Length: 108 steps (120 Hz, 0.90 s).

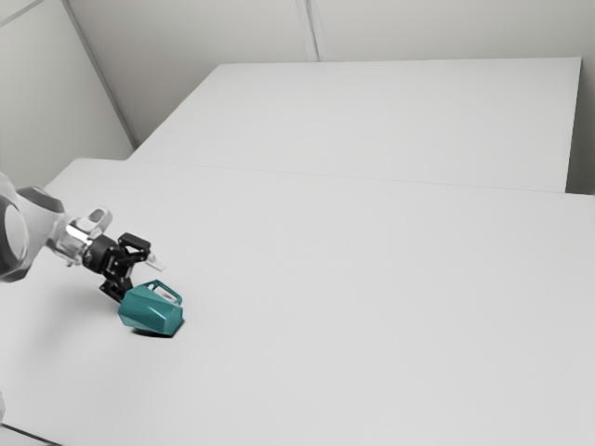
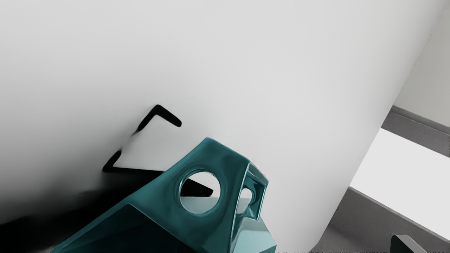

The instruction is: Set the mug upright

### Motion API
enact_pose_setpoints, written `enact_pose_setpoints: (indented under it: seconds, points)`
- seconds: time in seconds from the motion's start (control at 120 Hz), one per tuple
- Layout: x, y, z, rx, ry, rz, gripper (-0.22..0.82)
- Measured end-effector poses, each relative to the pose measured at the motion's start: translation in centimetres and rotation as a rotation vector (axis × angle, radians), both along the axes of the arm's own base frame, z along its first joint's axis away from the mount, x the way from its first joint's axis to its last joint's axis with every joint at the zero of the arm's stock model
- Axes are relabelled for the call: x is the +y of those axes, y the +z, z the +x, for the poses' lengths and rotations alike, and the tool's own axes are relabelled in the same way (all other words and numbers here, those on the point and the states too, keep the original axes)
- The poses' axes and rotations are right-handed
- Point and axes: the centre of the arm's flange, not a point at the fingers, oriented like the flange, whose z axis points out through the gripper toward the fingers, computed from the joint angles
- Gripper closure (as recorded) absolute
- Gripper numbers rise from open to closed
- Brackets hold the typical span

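A teal mug lies on its side on the white tabletop, near the gripper, toward the exterior view's left. Its body is cut into broad, flat facets that meet in crisp ridges, and its glossy skin catches pale streaks of light. The angular loop of its handle points upward, away from the tabletop. In the wrist view, a rounded opening with a smooth, shiny rim shows in the teal form, a smaller opening sits beside it, and part of the mug falls into deep, dark teal.

The black two-finger gripper has its fingers spread wide. One, ending in a pale, slender tip, stands apart from the mug; the other reaches down to the mug's near end, where its tip is hidden, so whether it touches the mug cannot be told. The two do not clamp the mug between them. Behind the gripper, the arm has smooth, rounded casings in white and grey.

The tabletop is flat, matte and plain. A hard-edged, bent black shadow lies on it beside the mug in the wrist view, blending into a softer, darker patch. Beyond the tabletop in the exterior view spreads another pale, straight-edged slab, with light grey walls behind it, one of them crossed by a narrow upright seam.
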Motion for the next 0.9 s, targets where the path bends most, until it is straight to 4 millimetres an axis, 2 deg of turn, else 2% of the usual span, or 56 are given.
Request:
enact_pose_setpoints:
  seconds: [0.117,0.175,0.483,0.592,0.9]
  points:
    - [-0.9,-0.3,0.3,-0.002,-0.019,-0.009,0.00]
    - [-1.2,-0.3,0.4,-0.004,-0.024,-0.011,0.04]
    - [-1.3,-0.3,0.5,-0.012,-0.033,-0.013,0.52]
    - [-1.3,-0.3,0.5,-0.012,-0.033,-0.012,0.64]
    - [-1.4,-0.2,0.6,-0.012,-0.036,-0.010,0.78]
